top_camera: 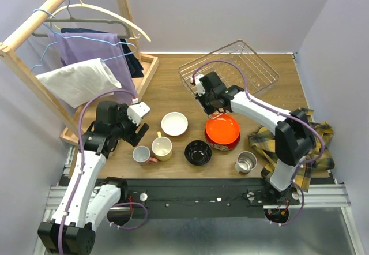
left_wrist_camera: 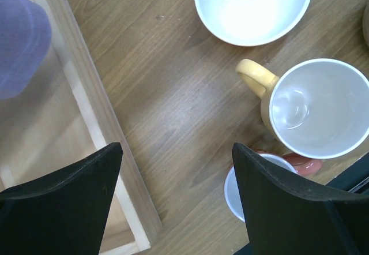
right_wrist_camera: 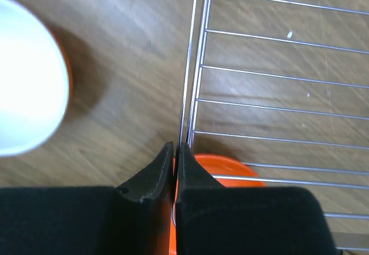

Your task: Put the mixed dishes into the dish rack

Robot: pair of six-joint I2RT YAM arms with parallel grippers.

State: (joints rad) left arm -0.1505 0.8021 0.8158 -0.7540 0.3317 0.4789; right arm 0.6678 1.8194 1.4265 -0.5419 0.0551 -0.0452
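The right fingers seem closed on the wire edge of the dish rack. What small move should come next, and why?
Probably a short slide of the rack across the table. The right fingers pinch the raised wire side of the dish rack close beside the orange bowl, so the rack likely must move clear of the bowl before loading.

**Table layout: rack far, dishes near in two rows**
On the table (top_camera: 173, 93): dish rack (top_camera: 242, 64) at far right of centre; clothes-rack tray (top_camera: 148, 73) along the far left; cloth (top_camera: 262, 139) at the near right corner. Near row, left to right: small mug (top_camera: 141, 154), handled mug (top_camera: 162, 147) just beside it, deep bowl (top_camera: 197, 152), cup (top_camera: 245, 162) next to the cloth. Behind that row: shallow bowl (top_camera: 174, 123) behind the handled mug; right of it the widest bowl (top_camera: 222, 131), between the dish rack and the near row.
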